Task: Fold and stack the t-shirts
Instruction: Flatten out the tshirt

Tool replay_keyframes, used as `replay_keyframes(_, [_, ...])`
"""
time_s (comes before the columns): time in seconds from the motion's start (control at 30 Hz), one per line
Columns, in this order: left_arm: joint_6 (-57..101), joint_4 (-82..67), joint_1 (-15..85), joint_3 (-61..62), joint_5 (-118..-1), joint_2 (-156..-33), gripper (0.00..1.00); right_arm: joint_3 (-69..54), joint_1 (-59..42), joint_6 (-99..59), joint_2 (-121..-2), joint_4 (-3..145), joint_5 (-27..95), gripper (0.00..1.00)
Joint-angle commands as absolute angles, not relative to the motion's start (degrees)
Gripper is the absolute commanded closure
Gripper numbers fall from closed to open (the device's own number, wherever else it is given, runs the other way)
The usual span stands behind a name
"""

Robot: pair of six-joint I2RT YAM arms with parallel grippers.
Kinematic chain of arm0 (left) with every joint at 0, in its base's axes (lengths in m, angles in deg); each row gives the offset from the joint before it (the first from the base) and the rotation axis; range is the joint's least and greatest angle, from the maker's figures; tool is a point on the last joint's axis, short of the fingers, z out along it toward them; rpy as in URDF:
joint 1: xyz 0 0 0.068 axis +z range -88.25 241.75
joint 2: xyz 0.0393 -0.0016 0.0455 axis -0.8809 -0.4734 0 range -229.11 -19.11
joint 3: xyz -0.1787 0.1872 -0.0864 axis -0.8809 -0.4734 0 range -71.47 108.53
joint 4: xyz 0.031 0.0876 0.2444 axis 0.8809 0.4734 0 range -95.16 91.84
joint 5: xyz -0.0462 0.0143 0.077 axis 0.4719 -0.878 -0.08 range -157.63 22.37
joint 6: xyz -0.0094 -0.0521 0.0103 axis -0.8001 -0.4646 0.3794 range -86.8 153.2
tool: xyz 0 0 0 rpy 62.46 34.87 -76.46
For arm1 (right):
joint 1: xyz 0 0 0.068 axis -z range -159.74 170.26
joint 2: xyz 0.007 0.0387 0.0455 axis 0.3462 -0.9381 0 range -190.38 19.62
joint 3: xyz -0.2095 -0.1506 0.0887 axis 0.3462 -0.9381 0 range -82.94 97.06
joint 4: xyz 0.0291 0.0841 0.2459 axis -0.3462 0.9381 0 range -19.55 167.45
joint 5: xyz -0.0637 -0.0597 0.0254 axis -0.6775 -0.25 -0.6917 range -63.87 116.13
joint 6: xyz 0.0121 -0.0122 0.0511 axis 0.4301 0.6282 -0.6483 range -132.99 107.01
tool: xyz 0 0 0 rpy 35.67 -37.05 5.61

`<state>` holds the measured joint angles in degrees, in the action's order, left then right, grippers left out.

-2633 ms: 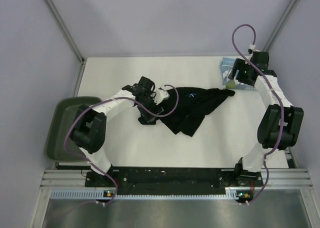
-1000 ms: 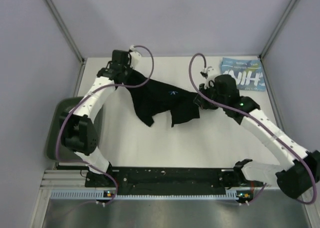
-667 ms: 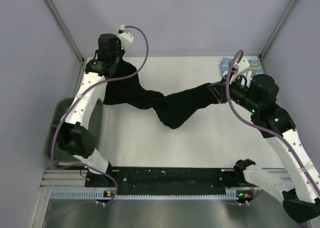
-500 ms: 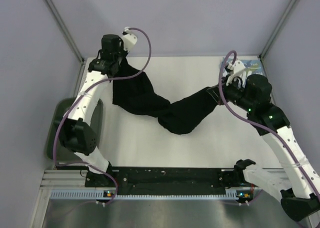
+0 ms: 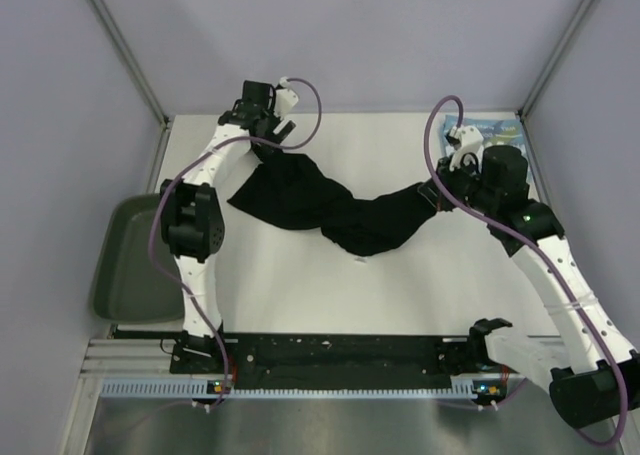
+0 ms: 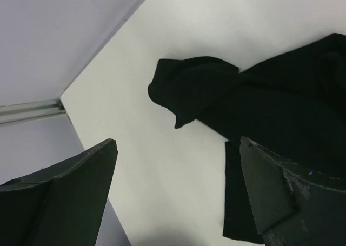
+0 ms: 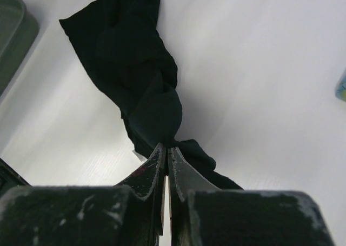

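The black t-shirt [image 5: 330, 205] lies twisted across the middle of the table, running from back left to the right. My right gripper [image 5: 437, 190] is shut on its right end; in the right wrist view the jaws [image 7: 166, 148] pinch a bunched fold of the black t-shirt [image 7: 135, 57]. My left gripper [image 5: 268, 135] hovers over the shirt's left end at the back left, open and empty. In the left wrist view its fingers [image 6: 75, 186] stand wide apart above bare table, the black t-shirt [image 6: 259, 100] lying beyond them. The light blue booklet [image 5: 497, 130] sits at the back right corner, partly hidden by the right arm.
A dark green tray [image 5: 130, 260] sits off the table's left edge, and its corner shows in the right wrist view [image 7: 13, 35]. Grey walls close in the table at the back and sides. The left arm's elbow [image 5: 187, 220] stands over the left part of the table.
My left gripper has opened and let go of the black t-shirt's left end, which dropped onto the table. The right gripper still holds the other end and has shifted little.
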<state>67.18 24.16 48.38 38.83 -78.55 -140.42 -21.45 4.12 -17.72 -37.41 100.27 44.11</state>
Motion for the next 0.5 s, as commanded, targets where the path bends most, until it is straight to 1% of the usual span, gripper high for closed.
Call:
replay_keyframes(0.0, [68.35, 22.45, 48.30, 33.51, -68.79, -127.86, 0.01, -21.94, 4.79, -18.09, -37.59, 97.43, 45.56, 1.00])
replay_keyframes(0.1, [75.01, 23.66, 48.56, 24.45, -63.25, -122.48, 0.01, -22.65, 5.23, -17.82, -38.03, 96.99, 46.08, 1.00])
replay_keyframes(0.27, [93.89, 36.74, 51.10, 12.49, -50.42, -116.50, 0.01, -23.00, 5.58, -17.47, -39.00, 95.94, 47.40, 1.00])
replay_keyframes(0.4, [106.83, 35.80, 53.74, 3.96, -49.00, -114.21, 0.04, -23.18, 5.67, -17.12, -39.61, 95.41, 47.58, 1.00])
replay_keyframes(0.47, [110.88, 36.66, 54.97, 2.80, -48.65, -115.16, 0.04, -23.26, 5.58, -17.21, -39.88, 95.32, 47.93, 1.00])
